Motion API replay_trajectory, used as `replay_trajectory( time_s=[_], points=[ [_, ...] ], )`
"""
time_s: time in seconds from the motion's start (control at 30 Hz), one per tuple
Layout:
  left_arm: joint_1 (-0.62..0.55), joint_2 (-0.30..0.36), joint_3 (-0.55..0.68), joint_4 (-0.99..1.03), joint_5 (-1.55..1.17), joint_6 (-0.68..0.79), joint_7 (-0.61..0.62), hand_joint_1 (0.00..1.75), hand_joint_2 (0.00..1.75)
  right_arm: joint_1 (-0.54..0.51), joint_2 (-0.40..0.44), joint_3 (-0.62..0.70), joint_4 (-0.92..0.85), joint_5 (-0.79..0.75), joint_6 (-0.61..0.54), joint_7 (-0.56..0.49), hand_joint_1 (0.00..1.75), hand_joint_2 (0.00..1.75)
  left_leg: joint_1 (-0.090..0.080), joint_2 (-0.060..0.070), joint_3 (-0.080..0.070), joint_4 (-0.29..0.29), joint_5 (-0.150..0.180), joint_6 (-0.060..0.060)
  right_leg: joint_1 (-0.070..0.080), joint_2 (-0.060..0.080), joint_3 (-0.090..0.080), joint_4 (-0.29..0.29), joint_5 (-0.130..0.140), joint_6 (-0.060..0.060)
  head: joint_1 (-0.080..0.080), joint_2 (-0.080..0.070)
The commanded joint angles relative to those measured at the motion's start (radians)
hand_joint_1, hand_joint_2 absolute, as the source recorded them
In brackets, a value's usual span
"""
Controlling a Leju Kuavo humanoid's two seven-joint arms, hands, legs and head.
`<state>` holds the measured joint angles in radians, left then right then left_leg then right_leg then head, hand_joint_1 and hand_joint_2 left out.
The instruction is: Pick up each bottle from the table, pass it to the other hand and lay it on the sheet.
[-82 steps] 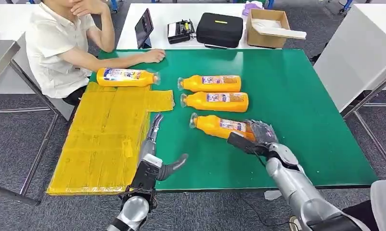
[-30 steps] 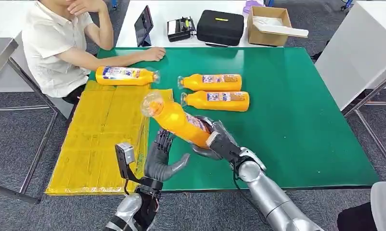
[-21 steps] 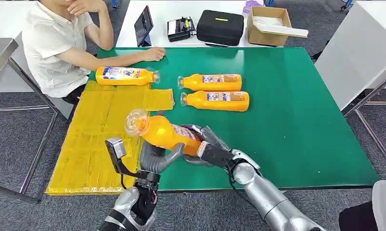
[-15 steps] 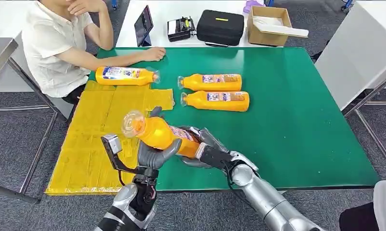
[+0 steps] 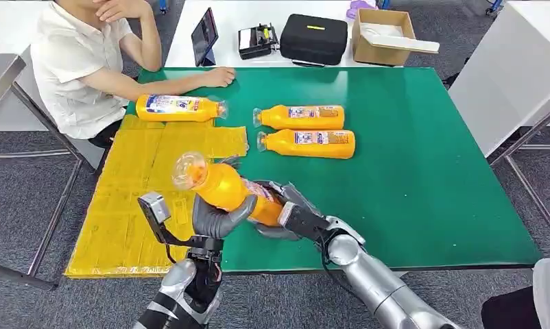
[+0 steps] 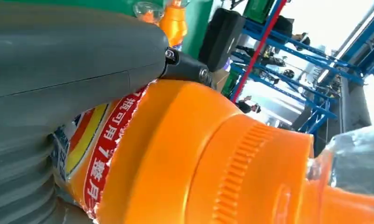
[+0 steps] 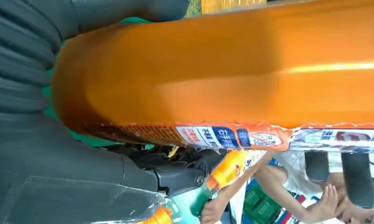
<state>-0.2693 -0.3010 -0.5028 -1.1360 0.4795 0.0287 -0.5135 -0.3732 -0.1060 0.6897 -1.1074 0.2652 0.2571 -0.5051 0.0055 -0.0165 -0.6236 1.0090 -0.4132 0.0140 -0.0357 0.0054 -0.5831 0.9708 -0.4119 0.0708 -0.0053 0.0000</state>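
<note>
1. Four orange bottles are shown on or above the green table [image 5: 423,171], the largest element; a person [image 5: 80,68] sits at its far left corner, one hand resting on the cloth.
2. Yellow sheet [image 5: 142,199]: spread over the table's left side, with one bottle on the sheet [image 5: 180,108] lying at its far edge.
3. Two waiting bottles [image 5: 306,131]: lying side by side on the bare green surface, well apart from both hands.
4. Held bottle [image 5: 224,188]: raised above the table's near edge, tilted, its clear cap toward the sheet.
5. Right hand [image 5: 286,212]: fingers wrapped around the bottle's base end.
6. Left hand [image 5: 214,216]: thumb and fingers closing around the bottle's upper body from below.
7. Step judged in hand: the transfer, with both hands on the bottle. The next move calls for the right hand to let go once the left grip is firm.
</note>
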Motion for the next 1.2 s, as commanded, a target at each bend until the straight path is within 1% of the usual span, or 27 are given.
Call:
replay_trajectory(
  time_s=[0.03, 0.1, 0.13, 0.17, 0.2, 0.23, 0.27, 0.37, 0.4, 0.5, 0.57, 0.6, 0.63, 0.67, 0.7, 0.73, 0.77, 0.8, 0.83, 0.87, 0.9, 0.93, 0.97, 1.0, 1.07, 1.1, 1.2],
  points=[
    [-0.039, -0.008, -0.001, 0.022, -0.015, 0.025, -0.014, 1.75, 1.75, -0.017, -0.008, 0.007, 0.021, -0.009, 0.003, 0.005, 1.55, 1.75, 0.002, 0.001, 0.003, 0.001, -0.002, -0.001, 0.002, -0.001, 0.004, 0.0, -0.002, -0.004, 0.0, 0.0],
    [-0.039, -0.008, -0.001, 0.022, -0.015, 0.025, -0.014, 1.75, 1.75, -0.017, -0.008, 0.007, 0.021, -0.009, 0.003, 0.005, 1.55, 1.75, 0.001, 0.0, 0.001, 0.0, -0.001, 0.0, 0.001, -0.001, 0.002, 0.0, -0.001, -0.003, 0.0, 0.0],
    [-0.039, -0.008, -0.001, 0.022, -0.015, 0.025, -0.014, 1.75, 1.75, -0.017, -0.008, 0.007, 0.021, -0.009, 0.003, 0.005, 1.55, 1.75, 0.002, 0.001, 0.004, 0.002, -0.003, -0.001, 0.004, -0.001, 0.006, 0.0, -0.002, -0.006, 0.0, 0.0],
    [-0.038, -0.009, 0.004, 0.019, -0.016, 0.026, -0.015, 1.75, 1.75, -0.014, -0.003, -0.001, 0.022, -0.013, -0.003, 0.007, 1.4, 1.75, 0.001, 0.0, 0.002, 0.001, -0.001, 0.0, 0.001, -0.001, 0.002, 0.0, -0.001, -0.003, 0.0, 0.0],
    [-0.037, -0.006, 0.006, 0.014, -0.032, 0.039, -0.025, 1.75, 1.75, -0.008, 0.006, -0.015, 0.027, -0.023, -0.009, 0.018, 1.26, 1.75, 0.001, 0.001, 0.003, 0.001, -0.002, -0.001, 0.002, -0.001, 0.004, 0.0, -0.002, -0.005, 0.0, 0.0],
    [-0.034, -0.004, 0.008, 0.007, -0.042, 0.048, -0.032, 1.75, 1.75, -0.003, 0.013, -0.024, 0.033, -0.028, -0.016, 0.024, 0.72, 1.75, 0.001, 0.001, 0.001, 0.001, -0.001, 0.0, 0.002, -0.001, 0.002, 0.0, -0.001, -0.003, 0.0, 0.0],
    [-0.029, -0.002, 0.012, -0.003, -0.042, 0.047, -0.032, 1.75, 1.75, 0.0, 0.017, -0.028, 0.04, -0.028, -0.02, 0.024, 0.0, 1.75, 0.002, 0.001, 0.003, 0.001, -0.002, -0.001, 0.002, -0.001, 0.003, 0.0, -0.001, -0.004, 0.0, 0.0],
    [-0.017, 0.006, 0.017, -0.024, -0.054, 0.058, -0.03, 1.75, 1.75, 0.014, 0.029, -0.054, 0.071, -0.037, -0.029, 0.035, 0.0, 1.75, 0.001, 0.001, 0.002, 0.0, -0.001, 0.0, 0.002, -0.001, 0.003, -0.001, -0.001, -0.003, 0.0, 0.0],
    [-0.017, 0.013, 0.02, -0.027, -0.064, 0.069, -0.029, 1.75, 1.75, 0.015, 0.041, -0.066, 0.092, -0.044, -0.04, 0.046, 0.0, 1.75, 0.002, 0.001, 0.004, 0.0, -0.002, -0.001, 0.003, -0.001, 0.004, -0.001, -0.001, -0.005, 0.0, 0.0],
    [-0.021, 0.053, 0.012, -0.032, -0.125, 0.086, -0.035, 1.75, 1.75, 0.016, 0.066, -0.106, 0.132, -0.05, -0.089, 0.056, 0.0, 1.75, 0.002, 0.001, 0.005, 0.0, -0.002, -0.001, 0.003, -0.001, 0.006, -0.002, -0.001, -0.005, 0.0, 0.0],
    [-0.035, 0.086, 0.013, 0.002, -0.244, 0.185, -0.034, 1.75, 1.75, 0.03, 0.059, -0.128, 0.149, -0.024, -0.138, 0.071, 0.0, 1.75, 0.001, 0.004, 0.004, -0.001, -0.002, -0.001, 0.002, 0.002, 0.004, -0.001, 0.0, -0.004, 0.0, 0.0],
    [-0.054, 0.105, 0.024, 0.05, -0.352, 0.274, -0.038, 1.75, 1.75, 0.043, 0.053, -0.15, 0.155, 0.006, -0.18, 0.07, 0.0, 1.75, 0.002, 0.003, 0.006, -0.002, -0.001, -0.001, 0.002, 0.001, 0.006, -0.002, 0.0, -0.005, 0.0, 0.0],
    [-0.082, 0.134, 0.009, 0.102, -0.541, 0.443, -0.044, 1.75, 1.75, 0.053, 0.049, -0.166, 0.152, 0.044, -0.238, 0.061, 0.0, 1.75, 0.001, 0.001, 0.003, -0.002, 0.0, -0.001, 0.001, -0.001, 0.004, -0.002, 0.0, -0.003, 0.0, 0.0],
    [-0.115, 0.166, -0.008, 0.174, -0.766, 0.642, -0.009, 1.75, 1.75, 0.058, 0.046, -0.184, 0.149, 0.066, -0.279, 0.056, 0.0, 1.75, 0.001, 0.0, 0.005, -0.002, 0.0, -0.001, 0.002, -0.002, 0.006, -0.003, 0.0, -0.005, 0.0, 0.0],
    [-0.118, 0.167, 0.03, 0.195, -0.846, 0.669, 0.01, 1.75, 1.75, 0.059, 0.05, -0.203, 0.145, 0.084, -0.292, 0.052, 0.0, 1.75, 0.002, 0.0, 0.007, -0.002, -0.001, -0.002, 0.003, -0.002, 0.008, -0.003, -0.001, -0.007, 0.0, 0.0],
    [-0.112, 0.161, 0.065, 0.193, -0.865, 0.652, 0.002, 1.75, 1.75, 0.06, 0.055, -0.224, 0.142, 0.1, -0.289, 0.051, 0.0, 1.75, 0.001, -0.001, 0.004, -0.002, 0.0, -0.001, 0.002, -0.002, 0.005, -0.002, 0.0, -0.004, 0.0, 0.0],
    [-0.11, 0.16, 0.084, 0.198, -0.903, 0.659, 0.011, 1.75, 1.75, 0.061, 0.061, -0.239, 0.137, 0.115, -0.3, 0.055, 0.0, 1.75, 0.002, 0.001, 0.006, -0.002, -0.001, -0.002, 0.003, -0.001, 0.007, -0.003, 0.0, -0.006, 0.0, 0.0],
    [-0.107, 0.163, 0.098, 0.203, -0.963, 0.656, 0.041, 1.75, 1.75, 0.065, 0.072, -0.268, 0.128, 0.137, -0.332, 0.056, 0.0, 1.75, 0.001, 0.001, 0.004, -0.001, -0.001, -0.001, 0.002, 0.0, 0.004, -0.002, 0.0, -0.004, 0.0, 0.0],
    [-0.106, 0.169, 0.1, 0.205, -1.008, 0.663, 0.06, 1.75, 1.75, 0.067, 0.077, -0.283, 0.12, 0.146, -0.348, 0.057, 0.0, 1.75, 0.002, 0.002, 0.004, -0.001, -0.001, -0.001, 0.003, 0.0, 0.004, -0.001, 0.0, -0.005, 0.0, 0.0],
    [-0.095, 0.172, 0.123, 0.197, -1.121, 0.669, 0.095, 1.75, 1.75, 0.069, 0.082, -0.303, 0.105, 0.161, -0.361, 0.057, 0.0, 1.75, 0.001, 0.002, 0.002, -0.001, -0.001, -0.001, 0.001, 0.001, 0.002, -0.001, 0.0, -0.003, 0.0, 0.0],
    [-0.099, 0.188, 0.133, 0.224, -1.375, 0.666, 0.201, 1.75, 1.75, 0.066, 0.087, -0.333, 0.1, 0.17, -0.362, 0.043, 0.0, 1.75, 0.001, 0.004, 0.004, -0.001, -0.002, -0.001, 0.003, 0.002, 0.004, -0.001, 0.0, -0.005, 0.0, 0.0],
    [-0.106, 0.198, 0.122, 0.24, -1.416, 0.632, 0.235, 1.75, 1.75, 0.067, 0.097, -0.376, 0.104, 0.127, -0.334, 0.041, 0.0, 1.75, 0.001, 0.002, 0.003, -0.001, -0.001, -0.001, 0.001, 0.0, 0.003, -0.001, 0.0, -0.003, 0.0, 0.0],
    [-0.11, 0.203, 0.12, 0.253, -1.437, 0.606, 0.26, 1.75, 1.75, 0.066, 0.1, -0.397, 0.106, 0.121, -0.334, 0.043, 0.0, 1.75, 0.001, 0.002, 0.003, -0.001, -0.001, -0.001, 0.002, 0.0, 0.003, -0.001, 0.0, -0.004, 0.0, 0.0],
    [-0.115, 0.213, 0.117, 0.276, -1.518, 0.608, 0.33, 1.75, 1.75, 0.07, 0.1, -0.429, 0.103, 0.155, -0.397, 0.039, 0.0, 1.75, 0.002, 0.003, 0.004, 0.0, -0.002, -0.001, 0.003, 0.0, 0.004, -0.001, -0.001, -0.005, 0.0, 0.0],
    [-0.114, 0.218, 0.114, 0.282, -1.55, 0.6, 0.358, 1.75, 1.75, 0.074, 0.1, -0.447, 0.099, 0.147, -0.396, 0.04, 0.0, 1.75, 0.001, 0.0, 0.001, -0.001, 0.0, 0.0, 0.001, -0.001, 0.002, -0.001, 0.0, -0.003, 0.0, 0.0],
    [-0.119, 0.229, 0.113, 0.287, -1.625, 0.579, 0.433, 1.75, 1.75, 0.087, 0.102, -0.469, 0.071, 0.147, -0.385, 0.035, 0.0, 1.75, 0.002, 0.001, 0.003, 0.0, -0.001, -0.001, 0.002, -0.002, 0.004, -0.001, -0.001, -0.005, 0.0, 0.0],
    [-0.119, 0.232, 0.121, 0.281, -1.624, 0.566, 0.432, 1.75, 1.75, 0.094, 0.102, -0.477, 0.061, 0.154, -0.38, 0.035, 0.0, 1.75, 0.001, 0.0, 0.001, 0.0, -0.001, -0.001, 0.001, -0.002, 0.002, 0.0, -0.001, -0.003, 0.0, 0.0]
  ],
)
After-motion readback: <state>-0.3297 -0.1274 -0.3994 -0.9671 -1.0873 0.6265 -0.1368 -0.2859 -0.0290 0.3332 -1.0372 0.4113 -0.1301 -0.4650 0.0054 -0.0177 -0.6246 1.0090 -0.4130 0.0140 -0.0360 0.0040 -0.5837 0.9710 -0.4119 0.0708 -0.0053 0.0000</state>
